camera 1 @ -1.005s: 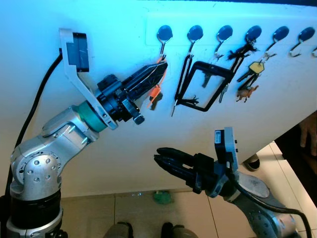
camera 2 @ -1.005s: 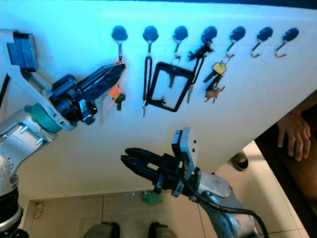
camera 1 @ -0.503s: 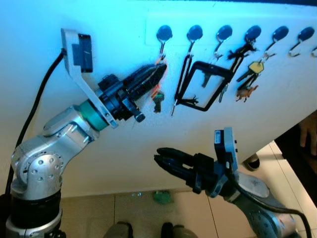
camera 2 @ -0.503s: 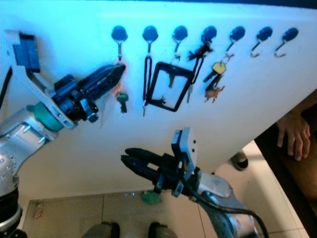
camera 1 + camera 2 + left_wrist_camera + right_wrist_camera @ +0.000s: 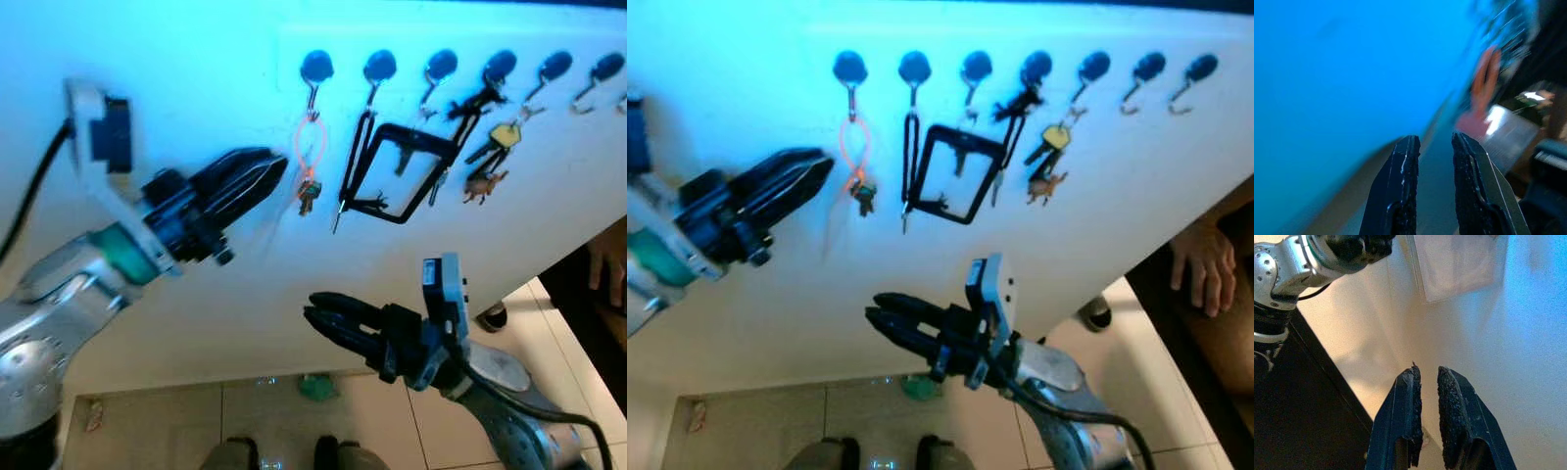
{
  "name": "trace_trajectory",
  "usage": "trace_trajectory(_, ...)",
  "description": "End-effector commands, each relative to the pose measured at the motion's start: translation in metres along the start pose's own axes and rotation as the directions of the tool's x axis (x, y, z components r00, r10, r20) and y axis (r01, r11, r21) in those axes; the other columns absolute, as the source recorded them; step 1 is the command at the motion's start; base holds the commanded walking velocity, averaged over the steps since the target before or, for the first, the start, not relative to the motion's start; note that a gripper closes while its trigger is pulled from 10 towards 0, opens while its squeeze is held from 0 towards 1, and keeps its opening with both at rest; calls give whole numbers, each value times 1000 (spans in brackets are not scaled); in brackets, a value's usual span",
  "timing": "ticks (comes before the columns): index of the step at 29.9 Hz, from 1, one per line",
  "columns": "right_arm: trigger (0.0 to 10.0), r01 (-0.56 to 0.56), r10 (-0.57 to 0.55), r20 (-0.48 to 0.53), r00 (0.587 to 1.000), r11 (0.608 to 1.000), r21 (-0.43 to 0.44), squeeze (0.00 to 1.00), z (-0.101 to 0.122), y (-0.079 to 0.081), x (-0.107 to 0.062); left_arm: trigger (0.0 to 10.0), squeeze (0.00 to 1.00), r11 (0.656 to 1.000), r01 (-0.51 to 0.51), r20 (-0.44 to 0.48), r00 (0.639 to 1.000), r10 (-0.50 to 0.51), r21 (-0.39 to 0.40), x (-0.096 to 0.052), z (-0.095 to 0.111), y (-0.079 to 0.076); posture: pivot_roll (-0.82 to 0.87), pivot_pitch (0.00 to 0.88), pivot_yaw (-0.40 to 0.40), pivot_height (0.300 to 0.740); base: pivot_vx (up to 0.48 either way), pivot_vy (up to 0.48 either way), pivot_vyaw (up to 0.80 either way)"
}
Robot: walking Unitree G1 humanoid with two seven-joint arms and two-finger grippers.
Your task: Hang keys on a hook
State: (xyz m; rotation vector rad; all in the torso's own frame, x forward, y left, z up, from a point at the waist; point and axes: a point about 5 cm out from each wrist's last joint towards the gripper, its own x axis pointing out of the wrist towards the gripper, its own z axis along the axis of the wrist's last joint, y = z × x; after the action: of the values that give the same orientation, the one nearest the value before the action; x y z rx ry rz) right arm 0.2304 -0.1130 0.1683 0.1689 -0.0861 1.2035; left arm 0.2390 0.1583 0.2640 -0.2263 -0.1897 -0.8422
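Floor: pale tiles (image 5: 265,411) at the bottom, a small green scrap (image 5: 315,388) lying near the wall's foot.
Right pincer (image 5: 312,318): closest to me, low in front of the wall, its black fingers (image 5: 1410,401) drawn almost together with a thin gap, nothing between them.
Left pincer (image 5: 277,166): raised near the wall, just beside the keys but apart from them, fingers (image 5: 1400,161) parted a little and empty.
Keys (image 5: 308,194): there they hang, on an orange loop (image 5: 310,145) from the leftmost hook (image 5: 315,70).
Wall (image 5: 196,59): white, washed in blue light, a row of dark round hooks along the top.
Next hooks: a black strap holding a black frame (image 5: 400,172), then a yellow key bunch (image 5: 498,147); the last hooks to the right hang bare.
Person: a hand (image 5: 1205,266) at the right edge.
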Motion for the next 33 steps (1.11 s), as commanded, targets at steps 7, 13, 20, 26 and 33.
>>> trace_trajectory(7, 10000, -5, 5, -19, 1000, 1000, 12, 0, -3, 2, -5, 10000, 0, 995, 6, -239, 971, 19, 103, -32, -34, -10, 58, 106, 40, 740, 0, 0, 0)
trace_trajectory(13, 10000, 2, -2, -31, 1000, 1000, 13, 0, -4, 2, -8, 10000, 0, 991, 34, -337, 942, 13, 131, -44, -46, -16, 56, 107, 37, 740, 0, 0, 0)
trace_trajectory(20, 10000, 8, -8, -208, 978, 1000, -4, 0, -29, -2, -28, 10000, 0, 893, 85, -389, 915, 105, 441, -47, -57, -17, 55, 88, -12, 740, 0, 0, 0)
trace_trajectory(26, 10000, 19, -17, -221, 975, 1000, 7, 0, -31, -4, -31, 10000, 0, 880, 62, -356, 926, 125, 470, -45, -64, -19, 53, 83, -13, 740, 0, 0, 0)
trace_trajectory(33, 10000, 19, -28, -224, 974, 999, -45, 0, -29, -7, -28, 10000, 0, 882, -36, -297, 935, 196, 470, -40, -78, -17, 45, 68, -16, 740, 0, 0, 0)
